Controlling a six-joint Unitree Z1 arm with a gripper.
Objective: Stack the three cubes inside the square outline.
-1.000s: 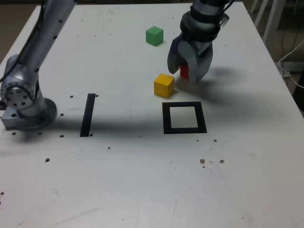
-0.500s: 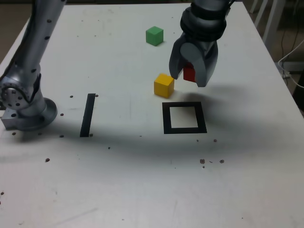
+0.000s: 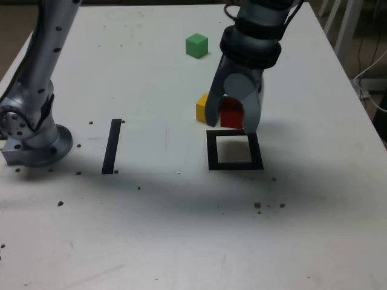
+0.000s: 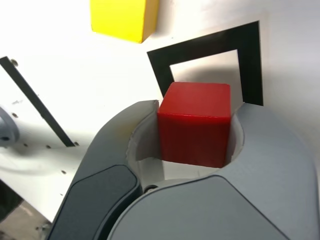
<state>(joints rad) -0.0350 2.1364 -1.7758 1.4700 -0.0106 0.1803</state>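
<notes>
My gripper (image 3: 231, 124) is shut on the red cube (image 3: 231, 116), holding it in the air just behind the far edge of the black square outline (image 3: 234, 150). In the wrist view the red cube (image 4: 195, 122) sits between the grey jaws, with the square outline (image 4: 210, 55) beyond it. The yellow cube (image 3: 202, 106) rests on the table, partly hidden behind the gripper in the exterior view; it shows as the yellow cube (image 4: 125, 19) in the wrist view. Farther back lies the green cube (image 3: 196, 45).
A straight black tape strip (image 3: 112, 145) lies at the exterior view's left, near the arm's base (image 3: 33, 136). Small dark specks (image 3: 260, 205) dot the white table (image 3: 181, 229). The table's right edge (image 3: 357, 90) runs well to the right of the gripper.
The gripper lifted the red cube off the table and carried it toward the camera, from beside the yellow cube to the square outline's far edge.
</notes>
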